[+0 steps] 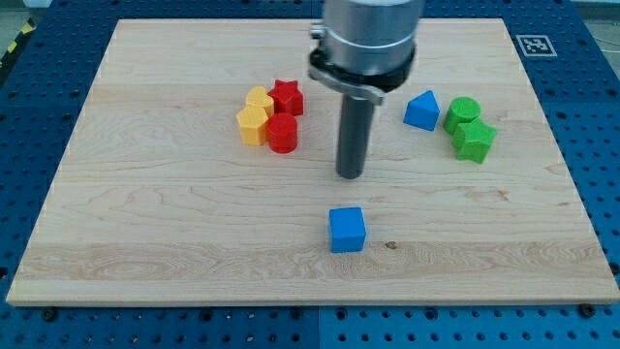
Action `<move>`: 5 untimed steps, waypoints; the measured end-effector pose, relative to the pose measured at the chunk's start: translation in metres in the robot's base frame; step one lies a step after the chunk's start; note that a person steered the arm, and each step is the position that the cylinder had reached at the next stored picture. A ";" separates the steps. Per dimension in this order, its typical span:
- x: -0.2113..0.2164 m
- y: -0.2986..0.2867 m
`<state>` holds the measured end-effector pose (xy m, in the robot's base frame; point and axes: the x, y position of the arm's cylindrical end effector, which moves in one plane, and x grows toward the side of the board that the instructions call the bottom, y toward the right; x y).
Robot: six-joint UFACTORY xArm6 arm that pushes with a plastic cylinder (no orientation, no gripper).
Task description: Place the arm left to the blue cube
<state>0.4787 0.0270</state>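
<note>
Resting on a blue perforated bench [39,116], the pale wooden board [145,223] fills most of the view. A yellow-black hazard stripe [17,44] crosses the top left corner.

Left cluster, touching: two yellow blocks, upper [259,99] and lower [252,125], shapes unclear; red star [287,96]; red cylinder [282,133].

Centre: my tip [350,176] sits just above the blue cube [347,230], roughly in line with it, apart, not to its left. Tool is a plain rod; no jaws to report.

Right: blue triangular block [421,110], well apart from the cube; beside it two green blocks, touching, upper [463,112] and lower [474,141].

Fiducial marker [534,44] at the board's top right corner.
</note>
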 end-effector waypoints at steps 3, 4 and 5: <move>0.002 -0.023; 0.005 -0.023; 0.005 -0.023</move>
<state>0.4834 0.0044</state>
